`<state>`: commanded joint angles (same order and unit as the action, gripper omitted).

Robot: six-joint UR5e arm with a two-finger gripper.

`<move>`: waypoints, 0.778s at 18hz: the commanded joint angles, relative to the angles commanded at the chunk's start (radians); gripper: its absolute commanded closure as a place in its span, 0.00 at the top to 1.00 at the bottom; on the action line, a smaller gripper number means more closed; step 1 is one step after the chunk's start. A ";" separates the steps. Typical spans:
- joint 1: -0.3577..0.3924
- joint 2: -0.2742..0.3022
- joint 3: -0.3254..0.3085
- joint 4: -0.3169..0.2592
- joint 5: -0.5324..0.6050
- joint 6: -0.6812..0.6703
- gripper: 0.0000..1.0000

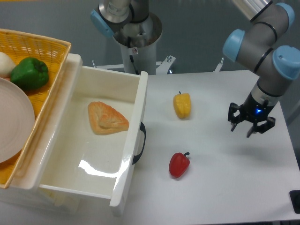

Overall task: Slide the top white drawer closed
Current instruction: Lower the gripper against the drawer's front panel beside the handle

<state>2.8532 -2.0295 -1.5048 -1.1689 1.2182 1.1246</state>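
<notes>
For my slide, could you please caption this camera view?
Glossy cream-white plastic drawer stands open holding a pastry; open gripper hovers right of yellow and red peppers.

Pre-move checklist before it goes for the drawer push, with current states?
1. top white drawer pulled out, needs closing: ok.
2. black handle on the front panel unobstructed: ok.
3. gripper empty, jaws spread: ok.
4. gripper at the drawer front: not ok, it hangs over the table's right side, past the yellow pepper.
5. Approach path: not ok, the red pepper and yellow pepper lie between gripper and front panel.
6. Contents below the rim: pastry lies flat inside, ok; runners behind the drawer, cannot tell.
</notes>
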 joint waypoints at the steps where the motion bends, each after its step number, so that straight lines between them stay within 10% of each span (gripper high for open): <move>1: 0.000 0.005 -0.008 0.002 -0.023 -0.026 0.33; 14: -0.097 0.008 -0.011 0.003 -0.126 -0.242 0.02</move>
<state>2.7566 -2.0218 -1.5156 -1.1658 1.0923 0.8821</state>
